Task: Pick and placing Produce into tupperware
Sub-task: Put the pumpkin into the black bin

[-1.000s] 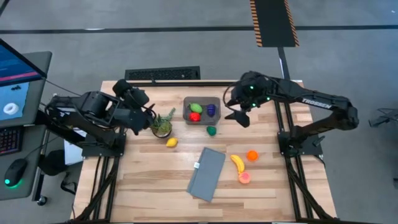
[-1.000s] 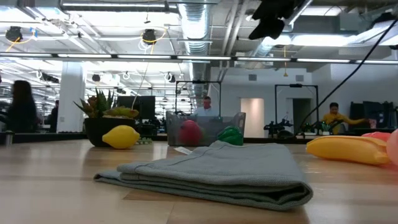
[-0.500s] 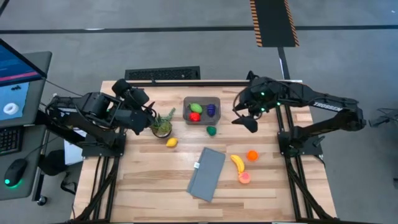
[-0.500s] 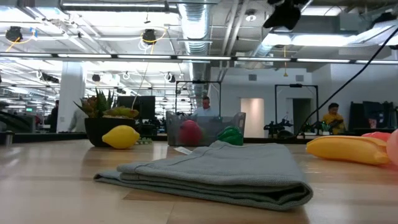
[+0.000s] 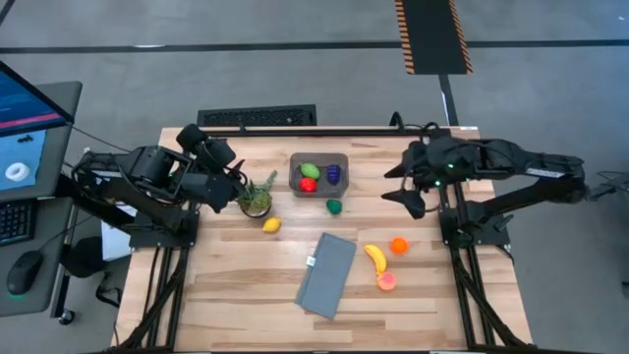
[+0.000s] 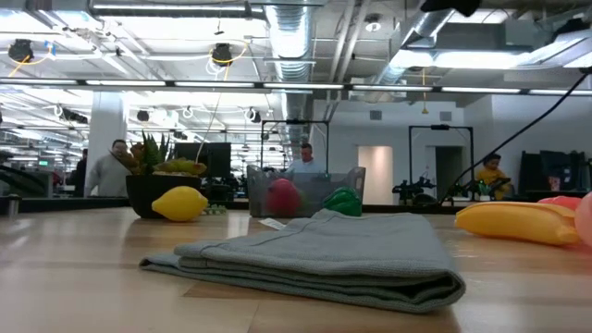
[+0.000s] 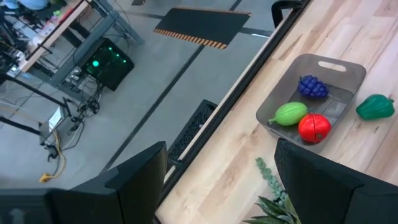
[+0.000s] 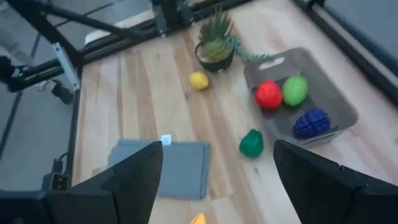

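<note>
The smoky-grey tupperware (image 5: 318, 174) stands near the table's far edge and holds a light green (image 8: 295, 89), a red (image 8: 268, 94) and a purple piece (image 8: 310, 122). On the wood lie a dark green piece (image 5: 334, 206), a yellow lemon (image 5: 271, 225), a yellow banana (image 5: 374, 258), an orange piece (image 5: 398, 246) and a pink piece (image 5: 386, 281). My right gripper (image 5: 405, 197) hangs open in the air, to the right of the tub and above the table's right part. My left gripper (image 5: 234, 177) waits open beside the potted plant.
A spiky potted plant (image 5: 256, 200) stands left of the tub, close to the left gripper. A folded grey cloth (image 5: 327, 274) lies toward the near edge, left of the banana. A dark keyboard (image 5: 257, 117) sits beyond the far edge. People show in the room behind.
My right gripper has drawn away from the tupperware toward the table's right edge and has risen, almost leaving the top of the low view. It stays open and carries nothing. The produce and the tub have not moved.
</note>
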